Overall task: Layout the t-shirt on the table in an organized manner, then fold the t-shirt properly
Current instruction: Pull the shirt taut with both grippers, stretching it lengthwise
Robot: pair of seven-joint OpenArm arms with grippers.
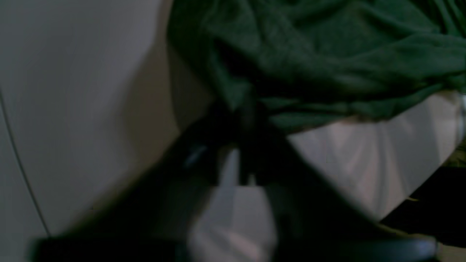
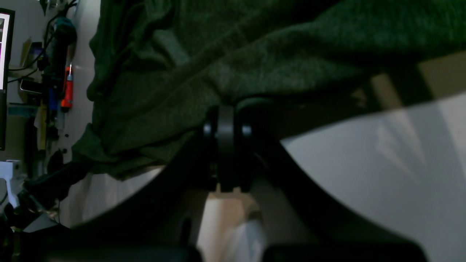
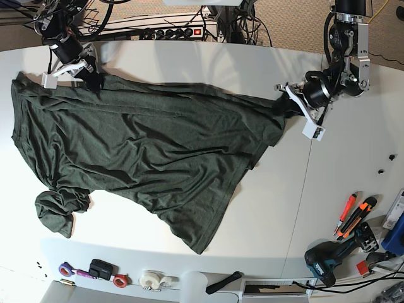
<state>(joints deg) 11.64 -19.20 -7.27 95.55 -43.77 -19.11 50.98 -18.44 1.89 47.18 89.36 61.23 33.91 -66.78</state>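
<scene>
While the right fingers are clamped on the shirt (image 3: 145, 145) and the left ones are closing on it, left gripper (image 3: 285, 107) and right gripper (image 3: 90, 81) work on one edge along the worktop (image 3: 341, 164), I think to flatten it.

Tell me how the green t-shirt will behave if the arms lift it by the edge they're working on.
The t-shirt is probably floppy: it lies creased, one sleeve bunched. Pinched by the left tool and right tool, it would likely sag between them. It looks light, and may drag across the table.

Tan carpeted floor (image 3: 297, 19) beyond the far edge, power strip (image 3: 170, 30) amid tangled cables, even lighting
</scene>
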